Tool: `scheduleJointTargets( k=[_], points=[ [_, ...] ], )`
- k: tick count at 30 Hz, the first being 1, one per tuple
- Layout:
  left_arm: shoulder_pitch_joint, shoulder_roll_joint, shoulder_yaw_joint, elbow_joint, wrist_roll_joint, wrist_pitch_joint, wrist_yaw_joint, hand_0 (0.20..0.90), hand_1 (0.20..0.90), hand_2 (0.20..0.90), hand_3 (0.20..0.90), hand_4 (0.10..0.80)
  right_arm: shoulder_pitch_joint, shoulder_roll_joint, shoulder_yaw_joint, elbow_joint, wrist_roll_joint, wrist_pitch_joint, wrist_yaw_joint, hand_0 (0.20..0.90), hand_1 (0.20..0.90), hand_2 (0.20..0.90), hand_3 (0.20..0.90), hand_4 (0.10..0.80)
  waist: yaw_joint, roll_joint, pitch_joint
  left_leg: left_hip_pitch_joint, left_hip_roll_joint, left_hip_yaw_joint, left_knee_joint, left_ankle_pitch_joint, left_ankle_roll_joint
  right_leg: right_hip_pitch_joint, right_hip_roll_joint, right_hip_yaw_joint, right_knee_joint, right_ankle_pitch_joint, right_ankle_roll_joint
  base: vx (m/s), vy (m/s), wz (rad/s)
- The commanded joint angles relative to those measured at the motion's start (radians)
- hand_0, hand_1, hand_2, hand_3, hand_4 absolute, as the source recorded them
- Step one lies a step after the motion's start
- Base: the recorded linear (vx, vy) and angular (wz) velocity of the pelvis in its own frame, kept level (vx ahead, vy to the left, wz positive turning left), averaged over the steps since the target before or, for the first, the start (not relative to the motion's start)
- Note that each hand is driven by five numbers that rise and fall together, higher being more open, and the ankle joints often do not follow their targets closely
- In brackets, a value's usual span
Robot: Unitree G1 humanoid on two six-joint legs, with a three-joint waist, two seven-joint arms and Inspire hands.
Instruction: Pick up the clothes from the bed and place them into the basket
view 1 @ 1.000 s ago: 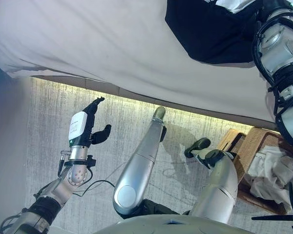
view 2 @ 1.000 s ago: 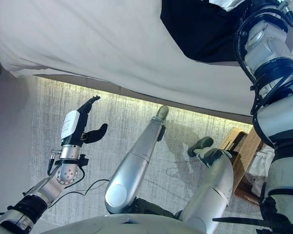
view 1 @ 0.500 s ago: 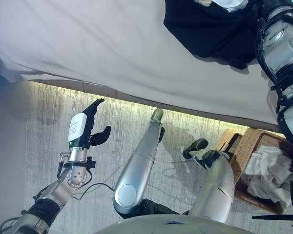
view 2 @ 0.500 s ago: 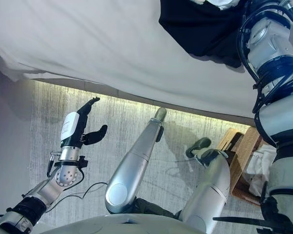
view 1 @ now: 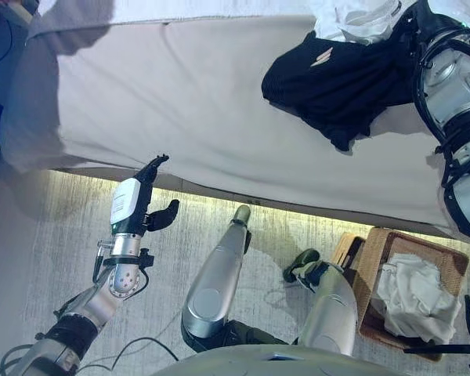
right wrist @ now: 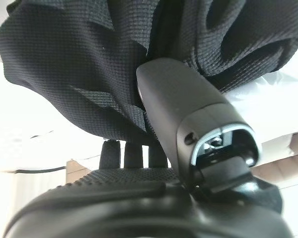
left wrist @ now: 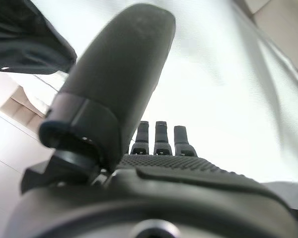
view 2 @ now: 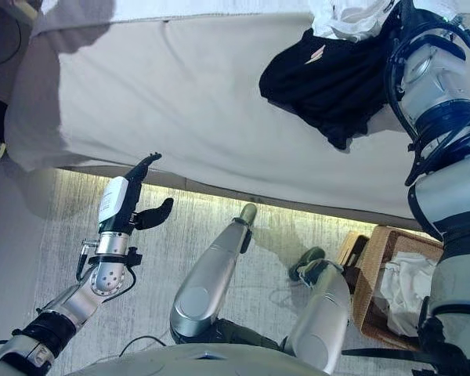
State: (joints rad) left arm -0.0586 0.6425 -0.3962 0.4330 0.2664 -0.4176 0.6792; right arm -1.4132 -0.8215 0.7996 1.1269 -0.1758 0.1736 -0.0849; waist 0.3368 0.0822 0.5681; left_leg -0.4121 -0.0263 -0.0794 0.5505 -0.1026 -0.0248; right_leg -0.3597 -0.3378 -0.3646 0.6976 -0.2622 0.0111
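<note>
Black garment (right wrist: 89, 74) bunched in right robot hand (right wrist: 179, 129) above bed (view 1: 180, 102).

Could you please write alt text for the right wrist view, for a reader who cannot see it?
Seen from very close, the right robot hand grips a bunched black garment, its thumb pressed into the folds and its fingers reaching up under the cloth. The garment fills most of the view, with pale bedding showing beside it.
</note>
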Motion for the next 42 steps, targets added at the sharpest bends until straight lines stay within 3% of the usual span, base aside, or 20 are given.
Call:
scheduleJointTargets(
  k=[1,12,26,35,42],
  points=[
    [-0.008,0.018,0.048,-0.011,0.002,-0.041,0.026,0.900,0.900,0.900,0.900,0.800,-0.081,-0.135,-0.014,-0.020,-0.018,-0.028,-0.033,0.300,0.300,0.300,0.200,0.100,-0.009,-0.033,-0.054,0.060,-0.009,0.033,-0.036,-0.050,0.027,0.091,0.066,-0.009,-0.009,0.002,-0.028,0.047,0.013,-0.13],
    [-0.034,0.009,0.030,0.015,0.003,-0.025,0.015,0.900,0.900,0.900,0.900,0.800,-0.025,-0.189,-0.059,0.003,0.003,-0.034,0.002,0.300,0.300,0.300,0.200,0.100,-0.057,-0.059,-0.106,0.149,0.029,0.068,-0.153,-0.002,0.025,0.172,0.088,0.005,-0.178,0.086,-0.009,0.012,0.019,-0.14],
    [-0.071,0.011,0.011,0.036,-0.016,-0.007,0.003,0.900,0.900,0.900,0.900,0.800,0.039,-0.294,-0.092,0.039,-0.054,0.081,0.072,0.300,0.300,0.300,0.200,0.100,-0.121,-0.095,-0.105,0.190,0.060,0.119,-0.207,0.011,0.017,0.199,0.126,0.058,-0.296,0.137,0.012,0.021,-0.003,-0.12],
    [-0.063,0.007,0.009,0.044,-0.022,0.000,-0.002,0.900,0.900,0.900,0.900,0.800,-0.012,-0.359,-0.059,0.021,-0.064,0.128,0.061,0.300,0.300,0.300,0.200,0.100,-0.140,-0.121,-0.123,0.216,0.069,0.126,-0.242,0.017,0.006,0.224,0.146,0.067,-0.347,0.147,0.013,0.028,-0.011,-0.09],
    [-0.077,0.007,0.009,0.047,-0.029,0.004,-0.010,0.900,0.900,0.900,0.900,0.800,-0.033,-0.369,-0.059,0.001,0.024,0.099,0.105,0.300,0.300,0.300,0.200,0.100,-0.143,-0.129,-0.127,0.208,0.069,0.123,-0.280,0.042,-0.004,0.212,0.160,0.071,-0.377,0.160,0.019,0.008,-0.024,-0.04]
  ],
)
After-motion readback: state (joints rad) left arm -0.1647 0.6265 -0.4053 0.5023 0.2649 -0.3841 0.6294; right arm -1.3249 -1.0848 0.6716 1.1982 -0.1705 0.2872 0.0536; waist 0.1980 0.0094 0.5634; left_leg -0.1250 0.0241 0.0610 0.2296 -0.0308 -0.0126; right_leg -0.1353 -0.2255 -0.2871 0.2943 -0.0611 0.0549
